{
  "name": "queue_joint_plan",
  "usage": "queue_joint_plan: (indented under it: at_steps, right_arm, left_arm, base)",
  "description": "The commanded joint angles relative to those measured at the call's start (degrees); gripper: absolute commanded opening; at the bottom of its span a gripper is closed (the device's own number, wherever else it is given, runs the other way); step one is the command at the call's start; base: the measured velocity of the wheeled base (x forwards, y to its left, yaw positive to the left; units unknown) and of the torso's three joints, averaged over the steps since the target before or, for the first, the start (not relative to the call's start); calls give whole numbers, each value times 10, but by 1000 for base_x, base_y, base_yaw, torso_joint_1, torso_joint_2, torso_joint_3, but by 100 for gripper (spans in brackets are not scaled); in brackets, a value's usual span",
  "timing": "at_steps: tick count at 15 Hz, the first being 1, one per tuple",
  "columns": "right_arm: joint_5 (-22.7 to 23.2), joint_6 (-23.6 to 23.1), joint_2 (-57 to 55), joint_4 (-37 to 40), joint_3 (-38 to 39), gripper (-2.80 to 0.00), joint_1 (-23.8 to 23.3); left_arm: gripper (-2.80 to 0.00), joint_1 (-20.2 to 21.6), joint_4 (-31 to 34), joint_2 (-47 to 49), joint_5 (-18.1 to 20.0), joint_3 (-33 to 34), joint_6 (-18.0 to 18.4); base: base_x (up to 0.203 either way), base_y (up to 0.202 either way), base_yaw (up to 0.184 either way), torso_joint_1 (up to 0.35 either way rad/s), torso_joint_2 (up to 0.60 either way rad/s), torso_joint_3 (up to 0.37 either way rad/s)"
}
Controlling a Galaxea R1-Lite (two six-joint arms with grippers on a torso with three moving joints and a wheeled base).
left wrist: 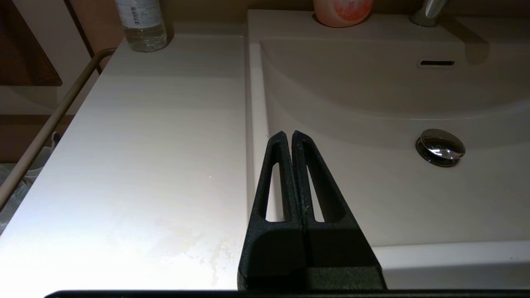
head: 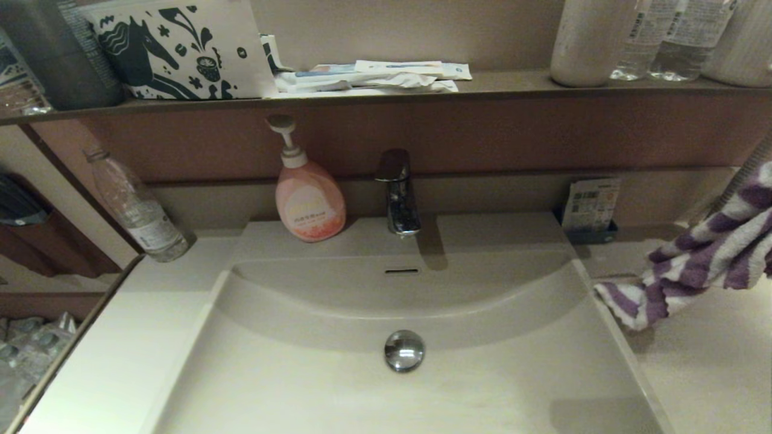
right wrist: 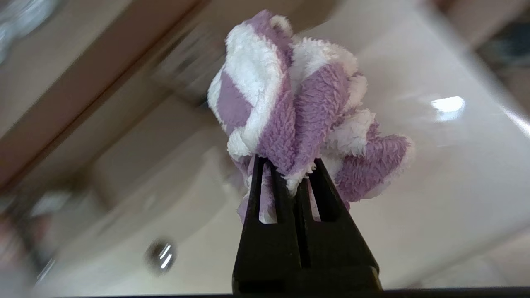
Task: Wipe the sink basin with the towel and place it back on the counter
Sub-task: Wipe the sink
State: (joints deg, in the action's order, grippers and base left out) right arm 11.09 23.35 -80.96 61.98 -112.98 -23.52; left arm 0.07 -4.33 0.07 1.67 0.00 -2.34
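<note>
Right gripper (right wrist: 285, 165) clenches the towel (head: 699, 259) above the counter (head: 711, 361), beside the sink basin (head: 338, 386). Wiping looks done; next, lower the towel onto the counter. Left gripper (left wrist: 288, 136) is parked, clenched empty.

Both grippers show matte black, tapering fingers (left wrist: 285, 174), each finger with a long slot cut through it

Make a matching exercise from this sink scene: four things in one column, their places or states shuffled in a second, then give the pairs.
Things
1. towel
2. soap bottle
3. drain plug
4. left gripper

Places or states
A. shut, holding nothing, near the basin's edge
B. in the floor of the sink basin
C. clamped in the right gripper, lifted at the right
D. standing left of the faucet

Pairs: 1-C, 2-D, 3-B, 4-A
</note>
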Motion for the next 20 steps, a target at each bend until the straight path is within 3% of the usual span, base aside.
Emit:
queue_joint_plan:
  at_steps: [1, 6, 10, 13, 17, 20]
  right_arm:
    - [2, -8, -11, 0, 6, -280, -48]
    - [4, -17, -19, -15, 90, -280, -45]
    - [1, 0, -27, -146, 126, -280, -15]
    - [-23, 5, -45, -180, 175, -280, -14]
    - [-38, -1, -69, -359, 351, -280, -8]
    - [-86, -14, -101, -501, 471, -280, 21]
  left_arm:
    - [-280, 0, 0, 0, 0, 0, 0]
    - [-280, 0, 0, 0, 0, 0, 0]
    - [-280, 0, 0, 0, 0, 0, 0]
    - [-280, 0, -1, 0, 0, 0, 0]
    - [-280, 0, -1, 0, 0, 0, 0]
    - [-280, 0, -1, 0, 0, 0, 0]
  base:
    - [0, 0, 0, 0, 0, 0]
    - [0, 0, 0, 0, 0, 0]
    - [0, 0, 0, 0, 0, 0]
    - [0, 0, 0, 0, 0, 0]
    - [0, 0, 0, 0, 0, 0]
    - [0, 0, 0, 0, 0, 0]
